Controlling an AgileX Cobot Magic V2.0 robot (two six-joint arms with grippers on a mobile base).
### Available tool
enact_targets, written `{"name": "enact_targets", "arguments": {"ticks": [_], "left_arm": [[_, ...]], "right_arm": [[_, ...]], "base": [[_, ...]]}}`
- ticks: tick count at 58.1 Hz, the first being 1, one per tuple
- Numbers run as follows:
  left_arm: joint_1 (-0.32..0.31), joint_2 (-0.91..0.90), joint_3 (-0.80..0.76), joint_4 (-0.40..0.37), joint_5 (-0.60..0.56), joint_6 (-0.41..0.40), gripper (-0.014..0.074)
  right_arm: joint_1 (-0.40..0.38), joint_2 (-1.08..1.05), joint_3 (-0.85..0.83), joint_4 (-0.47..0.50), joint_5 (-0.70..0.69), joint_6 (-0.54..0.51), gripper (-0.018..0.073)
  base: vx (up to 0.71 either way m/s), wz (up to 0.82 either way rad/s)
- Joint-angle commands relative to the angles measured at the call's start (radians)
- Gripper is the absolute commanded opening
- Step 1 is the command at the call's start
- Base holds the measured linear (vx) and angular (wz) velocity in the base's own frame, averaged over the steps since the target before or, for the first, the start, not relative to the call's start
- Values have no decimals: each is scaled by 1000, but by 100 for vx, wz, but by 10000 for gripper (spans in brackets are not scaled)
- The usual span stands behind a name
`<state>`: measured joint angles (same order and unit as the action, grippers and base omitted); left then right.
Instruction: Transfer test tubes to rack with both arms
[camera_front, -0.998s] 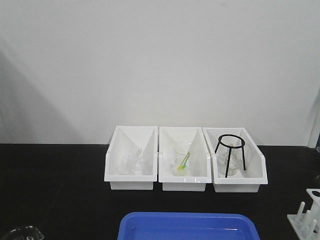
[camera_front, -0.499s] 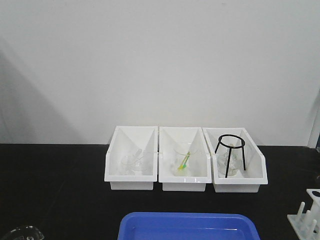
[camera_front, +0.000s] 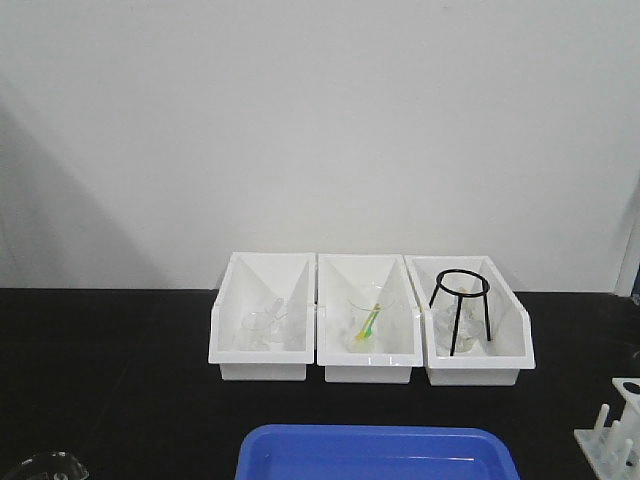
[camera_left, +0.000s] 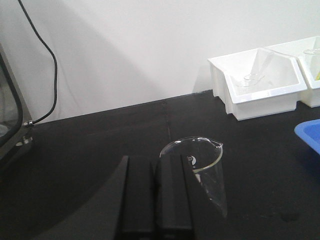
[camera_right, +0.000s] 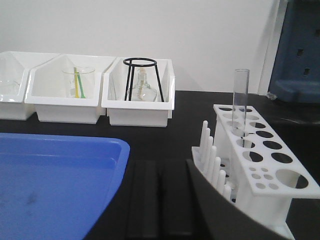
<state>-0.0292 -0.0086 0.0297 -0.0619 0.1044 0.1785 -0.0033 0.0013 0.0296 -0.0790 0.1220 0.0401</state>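
The left end effector (camera_left: 156, 200) is hovering low over the black bench (camera_left: 90, 145), fingers pressed together, gripping nothing, just in front of a beaker (camera_left: 197, 167). The right end effector (camera_right: 159, 200) is likewise sitting closed between a blue tray (camera_right: 50, 180) and the rack (camera_right: 260, 165), where 1 test tube (camera_right: 240, 100) is standing upright. 3 white bins (camera_front: 370, 320) are lining the far wall.

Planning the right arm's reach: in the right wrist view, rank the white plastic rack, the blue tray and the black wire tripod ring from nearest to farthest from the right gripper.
1. White plastic rack, just right of the right gripper, one glass test tube standing in it.
2. Blue tray, to the left; nearly as close, hard to separate from the rack.
3. Black wire tripod ring, far back in the white bin.
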Motion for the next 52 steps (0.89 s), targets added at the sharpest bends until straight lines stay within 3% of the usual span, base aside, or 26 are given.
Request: {"name": "enact_targets", "arguments": {"ticks": [1,8,52], "left_arm": [[2,-20,28,-10,-86,-7,-1],[2,-20,28,-10,-86,-7,-1],[2,-20,28,-10,-86,-7,-1]], "right_arm": [[0,-12,11,-8,-67,40,-7],[0,-20,11,-21,-79,96,-7],[0,-20,12,-20,-79,95,-7]], "base": [[0,0],[0,0],[0,0]]}}
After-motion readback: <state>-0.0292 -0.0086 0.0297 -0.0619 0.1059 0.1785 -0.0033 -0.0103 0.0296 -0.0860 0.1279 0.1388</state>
